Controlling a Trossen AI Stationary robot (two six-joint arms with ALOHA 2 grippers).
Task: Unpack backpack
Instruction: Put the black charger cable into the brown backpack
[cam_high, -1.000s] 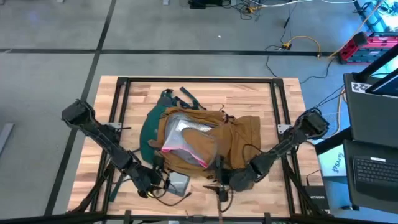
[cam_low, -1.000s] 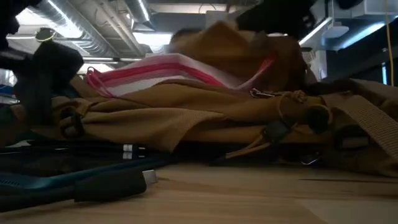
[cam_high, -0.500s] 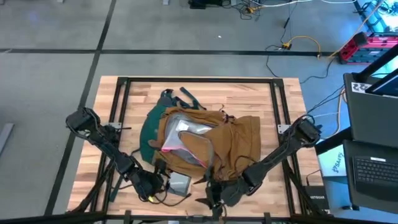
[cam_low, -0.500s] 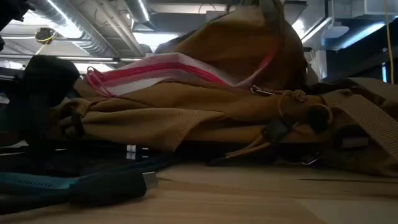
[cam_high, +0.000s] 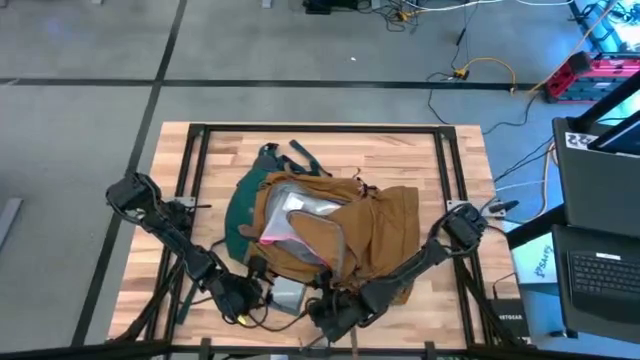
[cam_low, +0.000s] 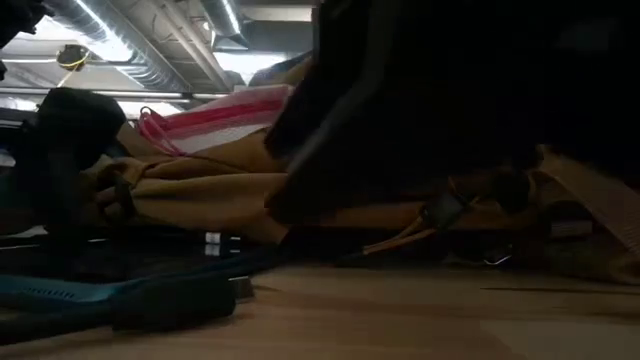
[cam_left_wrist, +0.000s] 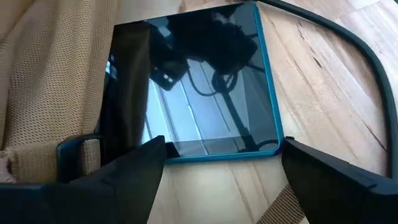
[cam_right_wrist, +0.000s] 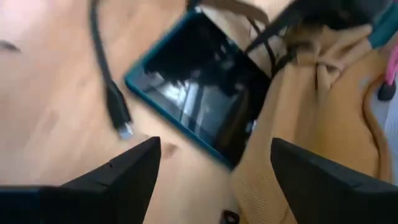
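Observation:
The tan backpack (cam_high: 345, 230) lies flat on the table's middle, its opening facing up, with a clear pink-edged pouch (cam_high: 285, 222) sticking out of it. A dark tablet in a teal case (cam_high: 288, 295) lies flat on the wood at the backpack's near edge. My left gripper (cam_left_wrist: 221, 180) stands open just left of the tablet, one finger off each corner of its edge, touching nothing. My right gripper (cam_right_wrist: 214, 180) hovers open near the table's front edge, right of the tablet (cam_right_wrist: 199, 87), beside the backpack's tan mesh (cam_right_wrist: 311, 130).
A black cable with a USB plug (cam_right_wrist: 118, 115) lies loose on the wood by the tablet. Dark teal straps (cam_high: 285, 155) trail toward the far edge. In the low view my right arm (cam_low: 450, 100) blocks most of the backpack. Bare wood lies far left and far right.
My right gripper has gone toward the table's left and near edge, along the front of the backpack toward the tablet, and now fills the low view. My left gripper has stayed by the tablet.

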